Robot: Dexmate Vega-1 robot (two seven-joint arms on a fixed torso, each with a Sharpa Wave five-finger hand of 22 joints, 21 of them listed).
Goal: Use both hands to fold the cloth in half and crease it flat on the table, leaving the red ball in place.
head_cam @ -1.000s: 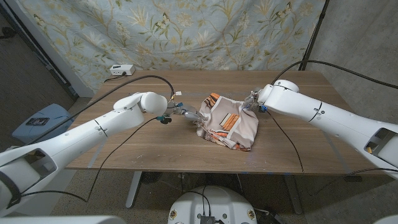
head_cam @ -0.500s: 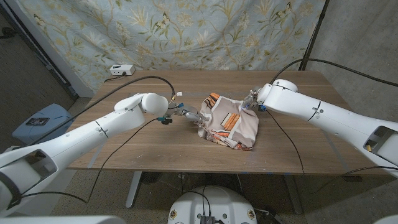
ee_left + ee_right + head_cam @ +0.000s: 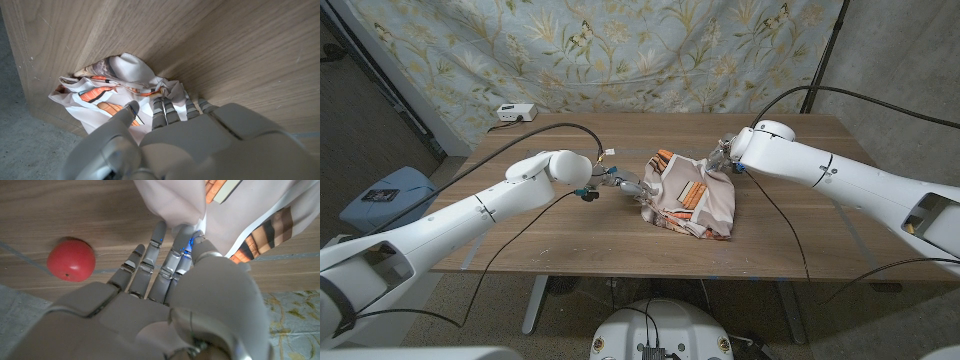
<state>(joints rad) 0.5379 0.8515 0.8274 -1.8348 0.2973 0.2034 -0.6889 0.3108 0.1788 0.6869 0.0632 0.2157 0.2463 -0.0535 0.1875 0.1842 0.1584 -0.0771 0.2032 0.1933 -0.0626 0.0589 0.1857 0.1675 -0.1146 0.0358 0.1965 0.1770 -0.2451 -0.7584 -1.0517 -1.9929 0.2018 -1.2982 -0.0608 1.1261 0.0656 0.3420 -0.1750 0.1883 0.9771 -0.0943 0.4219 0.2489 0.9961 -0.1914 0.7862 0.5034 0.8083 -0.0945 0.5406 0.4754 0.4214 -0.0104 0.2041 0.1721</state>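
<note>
Both hands grip the cloth (image 3: 687, 194), the left hand (image 3: 625, 185) pinching its left edge and the right hand (image 3: 722, 158) its far right corner, bunched mid-table (image 3: 540, 235) before a floral backdrop (image 3: 620, 50), the ball (image 3: 71, 260) near the right fingers (image 3: 150, 255).

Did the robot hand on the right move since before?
Yes. The right robot hand went a little toward the table's far edge and toward the left, pulling its corner of the cloth along.
</note>
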